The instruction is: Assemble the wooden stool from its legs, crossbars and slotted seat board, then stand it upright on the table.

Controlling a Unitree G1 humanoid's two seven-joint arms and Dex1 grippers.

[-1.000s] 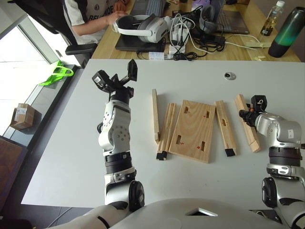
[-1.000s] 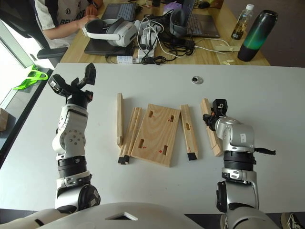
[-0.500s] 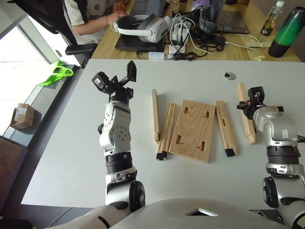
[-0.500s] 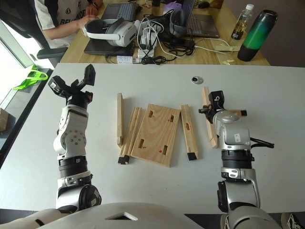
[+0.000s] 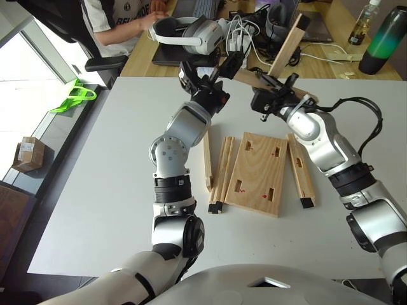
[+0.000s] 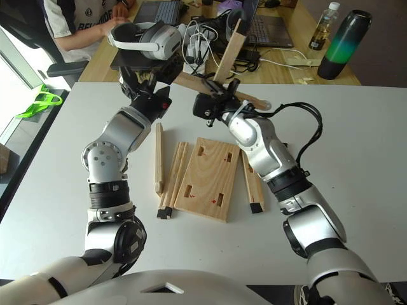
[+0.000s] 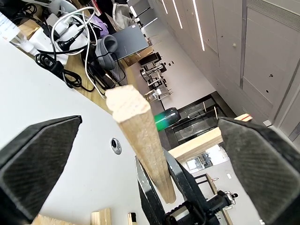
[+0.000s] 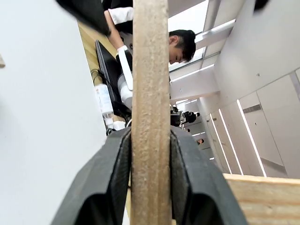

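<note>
My right gripper [image 5: 275,96] is shut on a wooden leg piece [image 5: 287,44], held in the air over the far middle of the table. The piece has two bars joined at an angle; in the right wrist view the fingers [image 8: 112,187] clamp one bar [image 8: 150,103]. My left gripper [image 5: 208,68] is open, its pads [image 7: 42,154] standing wide on either side of the same bar's free end [image 7: 136,122] without touching it. The slotted seat board [image 5: 257,173] lies flat on the table [image 5: 95,190]. Loose legs and crossbars lie to its left [image 5: 207,152] [image 5: 222,173] and right [image 5: 300,170].
A wooden desk [image 5: 331,44] behind the table carries a headset [image 5: 184,28], cables, a laptop, a dark green bottle [image 5: 381,41] and a small clear one. A person sits at its left end. A round cable port [image 6: 264,103] is set in the table.
My right gripper lifted the leg piece off the table's right side and swung it up to the far middle. My left gripper rose and moved right to the piece's end.
</note>
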